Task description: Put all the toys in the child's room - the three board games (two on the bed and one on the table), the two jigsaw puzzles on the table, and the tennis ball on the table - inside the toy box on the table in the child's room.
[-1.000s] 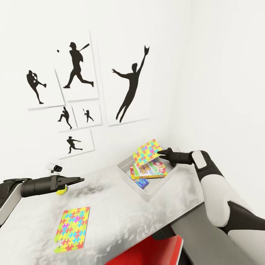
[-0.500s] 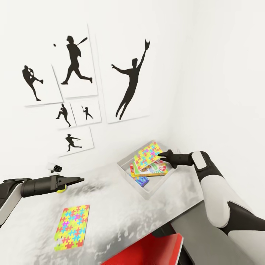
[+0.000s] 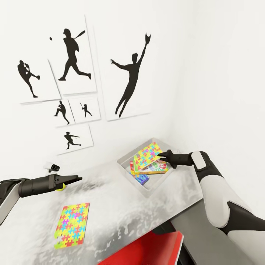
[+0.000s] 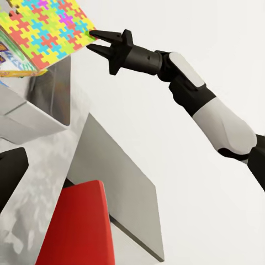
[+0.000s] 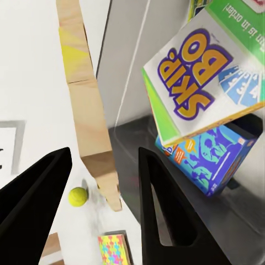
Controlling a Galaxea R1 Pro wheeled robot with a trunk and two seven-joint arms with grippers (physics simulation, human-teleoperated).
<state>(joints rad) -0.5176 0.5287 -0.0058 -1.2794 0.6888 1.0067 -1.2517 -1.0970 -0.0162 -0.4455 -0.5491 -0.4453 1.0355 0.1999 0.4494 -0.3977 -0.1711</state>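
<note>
The toy box [image 3: 127, 166] stands at the table's [image 3: 121, 209] far right corner. Inside lie board games, a yellow-green one [image 3: 156, 168] reading Skip-Bo [image 5: 204, 83] and a blue one [image 3: 141, 179]. A jigsaw puzzle [image 3: 148, 154] rests tilted on top of them. My right gripper [image 3: 162, 155] is open at its far edge, fingers either side of the board's edge [image 5: 88, 110]. The second jigsaw puzzle [image 3: 72, 225] lies flat at the near left. Above the table my left gripper [image 3: 75, 179] hangs open and empty. The tennis ball [image 3: 60, 187] is half hidden behind it.
A red chair [image 3: 147, 250] is tucked under the table's near edge. A small white object [image 3: 52, 167] sits by the wall at the far left. White walls with silhouette posters [image 3: 129, 77] close in behind and to the right of the table.
The jigsaw puzzle at my right gripper has moved slightly lower, still tilted, over the games in the toy box. The head view has shifted. The left arm has barely moved.
</note>
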